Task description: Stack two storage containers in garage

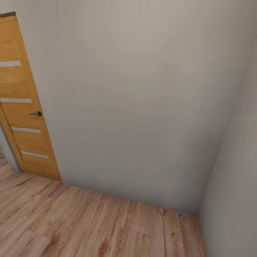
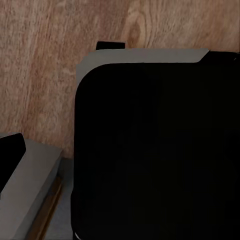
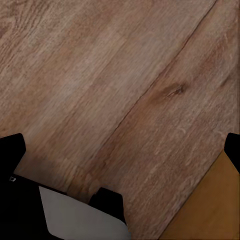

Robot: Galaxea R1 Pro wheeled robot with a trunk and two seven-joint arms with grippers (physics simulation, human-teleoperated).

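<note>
The two storage containers are out of view, and so is the garage. I face a bare corner of grey-white walls [image 1: 142, 100] over light wood-plank flooring [image 1: 89, 225]. My right gripper [image 3: 122, 150] hangs open over the planks, one black fingertip [image 3: 11, 147] at each side of its view and nothing between them. Of my left gripper [image 2: 120, 160], one black fingertip [image 2: 10, 155] sits far out at the view's edge, so it stands open. The other fingertip is lost against my black base [image 2: 155, 150].
An orange door with pale stripes and a dark handle [image 1: 25, 117] stands at the left of the wall. A second wall [image 1: 235, 178] closes in at the right. A flat orange-brown surface [image 3: 212, 210] borders the planks by my right gripper; I cannot tell what it is.
</note>
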